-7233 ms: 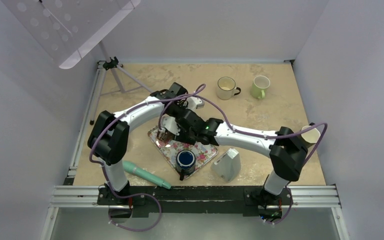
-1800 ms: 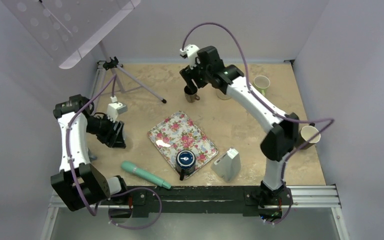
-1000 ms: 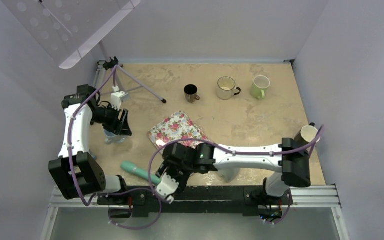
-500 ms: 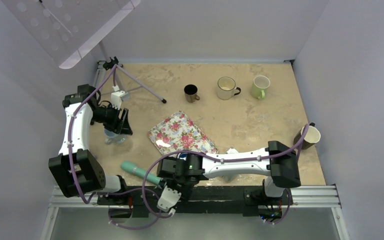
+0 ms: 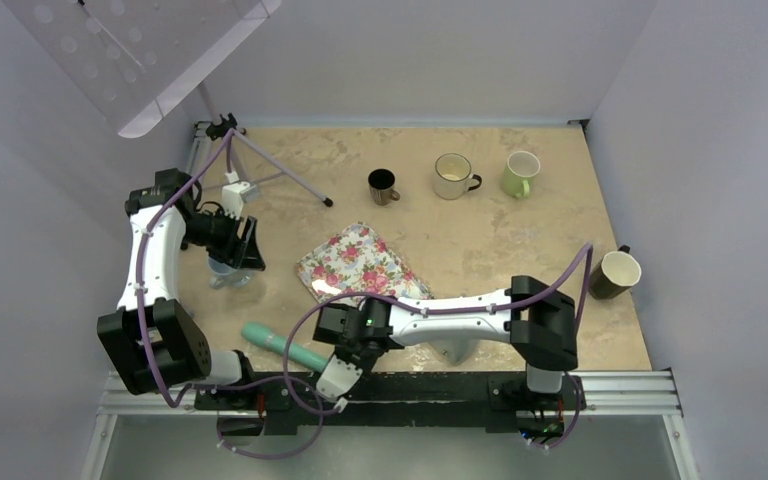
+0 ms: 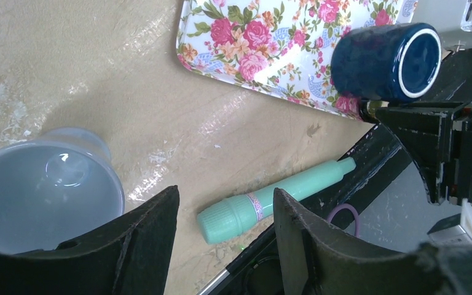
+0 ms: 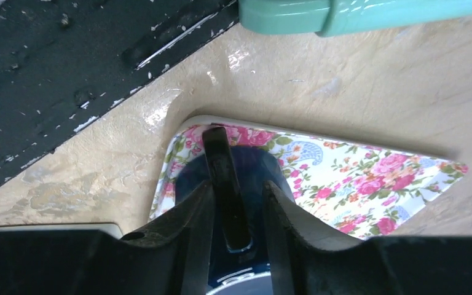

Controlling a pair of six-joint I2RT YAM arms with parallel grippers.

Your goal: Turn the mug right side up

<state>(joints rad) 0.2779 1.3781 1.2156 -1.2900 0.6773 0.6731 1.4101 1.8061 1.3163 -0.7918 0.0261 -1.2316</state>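
The blue mug [image 6: 384,60] stands upside down on the near corner of the flowered tray [image 5: 355,258], its ringed base up. My right gripper [image 7: 236,187] reaches in low from the table's front edge. Its jaws have closed in on the mug's dark handle [image 7: 221,175], which runs up between the two fingers. The blue mug body [image 7: 261,175] shows behind them. From above, the right wrist [image 5: 360,330] hides the mug. My left gripper [image 6: 224,196] hangs open at the left, with nothing between its fingers, over a clear plastic cup [image 6: 43,184].
A teal tube [image 5: 285,347] lies by the front rail, left of the right wrist. Black [image 5: 383,185], cream [image 5: 453,175] and green [image 5: 521,172] mugs stand upright at the back, a brown one [image 5: 614,273] at the right. A tripod [image 5: 260,165] stands back left.
My right arm came down toward the front edge and its jaws narrowed round the mug's handle. The left arm has risen and moved out to the left, and its gripper has opened.
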